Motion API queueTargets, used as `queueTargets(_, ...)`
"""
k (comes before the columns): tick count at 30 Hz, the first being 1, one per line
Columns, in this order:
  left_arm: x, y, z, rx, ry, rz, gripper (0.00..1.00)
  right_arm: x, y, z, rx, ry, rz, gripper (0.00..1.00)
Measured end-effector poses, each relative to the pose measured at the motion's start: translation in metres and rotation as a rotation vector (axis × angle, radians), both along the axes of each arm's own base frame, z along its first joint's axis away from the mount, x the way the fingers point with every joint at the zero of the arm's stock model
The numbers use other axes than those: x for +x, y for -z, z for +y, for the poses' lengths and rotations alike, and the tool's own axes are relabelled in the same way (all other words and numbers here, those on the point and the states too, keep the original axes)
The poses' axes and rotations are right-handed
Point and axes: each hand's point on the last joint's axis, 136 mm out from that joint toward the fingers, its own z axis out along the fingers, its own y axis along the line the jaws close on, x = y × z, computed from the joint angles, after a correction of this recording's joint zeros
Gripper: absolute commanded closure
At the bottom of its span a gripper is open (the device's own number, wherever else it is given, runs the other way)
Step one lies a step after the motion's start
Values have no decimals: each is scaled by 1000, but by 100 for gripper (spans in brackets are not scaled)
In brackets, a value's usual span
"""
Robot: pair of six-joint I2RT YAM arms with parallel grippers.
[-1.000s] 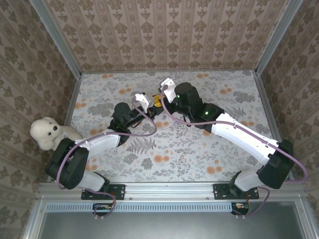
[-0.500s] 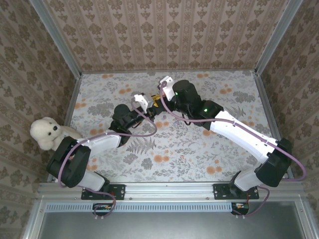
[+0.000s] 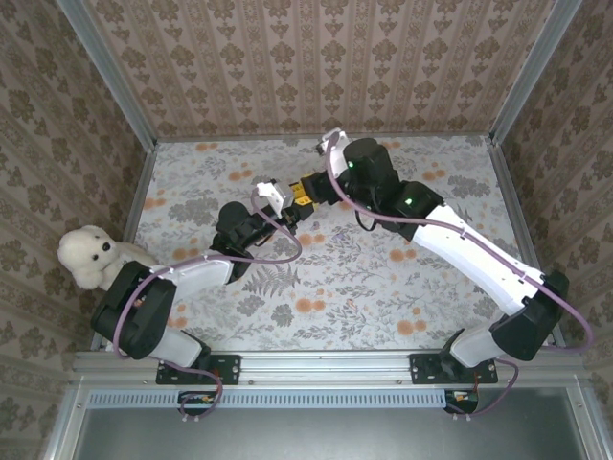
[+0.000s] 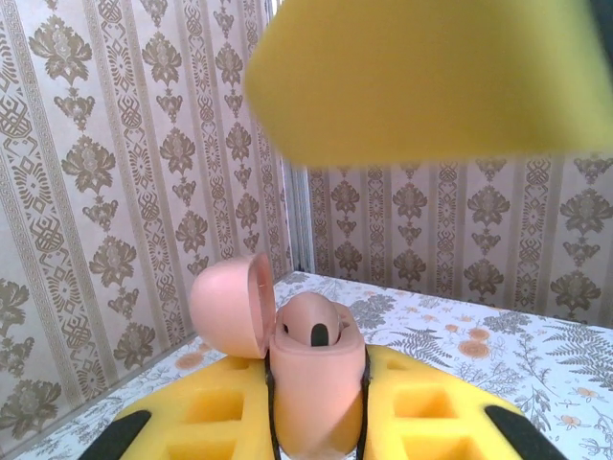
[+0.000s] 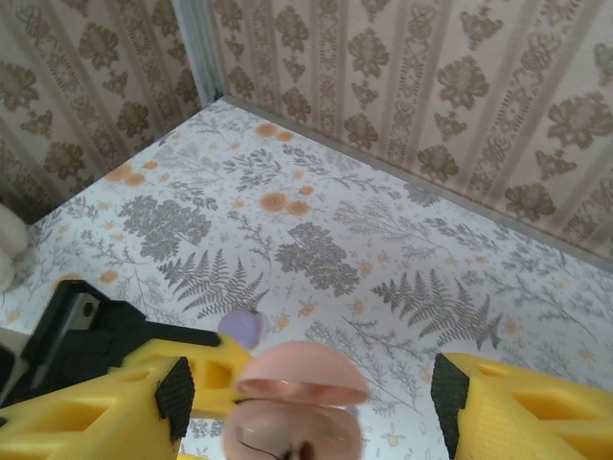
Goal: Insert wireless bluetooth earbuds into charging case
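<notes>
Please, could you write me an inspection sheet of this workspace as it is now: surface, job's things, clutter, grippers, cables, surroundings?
Surface: table under a flower-print cloth, nothing spilled.
Job's things: pink charging case, upright, lid open to one side; something sits inside, too unclear to call an earbud.
Clutter: white plush bear at the table's left edge; small lilac thing beyond the case, too blurred to name.
Grippers: left gripper shut on the charging case; right gripper open, just above it.
Cables: purple cables loop along both arms, none across the case.
Surroundings: wallpapered walls on three sides.
</notes>
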Motion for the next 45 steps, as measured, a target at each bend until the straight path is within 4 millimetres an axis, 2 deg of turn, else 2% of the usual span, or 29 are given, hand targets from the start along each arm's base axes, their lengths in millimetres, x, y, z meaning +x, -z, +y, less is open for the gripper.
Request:
queueTargets(7, 2, 5, 0, -3, -2, 10, 100, -5, -24, -46, 145, 119, 49, 29)
queueTargets(10, 2, 5, 1, -5, -6, 9, 100, -12, -16, -62, 173, 170, 110, 29)
queueTargets(13, 2, 6, 2, -5, -9, 9, 100, -20, 20, -69, 144, 209, 225, 30)
queueTargets(16, 2, 10, 5, -2, -16, 13, 100, -36, 78, -76, 81, 241, 385, 32)
queueTargets(21, 4, 12, 9, 0, -27, 16, 100, -81, 181, -90, -36, 266, 662, 37)
queueTargets(24, 4, 9, 10, -5, -29, 10, 100, -108, 225, -92, -108, 250, 778, 39)
queueTargets(27, 3, 6, 11, -9, -28, 4, 100, -130, 258, -88, -183, 214, 862, 40)
queueTargets(33, 2, 6, 12, -9, -28, 3, 100, -155, 296, -73, -301, 133, 944, 44)
queueTargets(38, 1, 5, 12, -10, -28, 2, 100, -165, 311, -62, -351, 81, 970, 47)
queueTargets(45, 0, 3, 13, -11, -28, 0, 100, -177, 329, -58, -419, 52, 1002, 51)
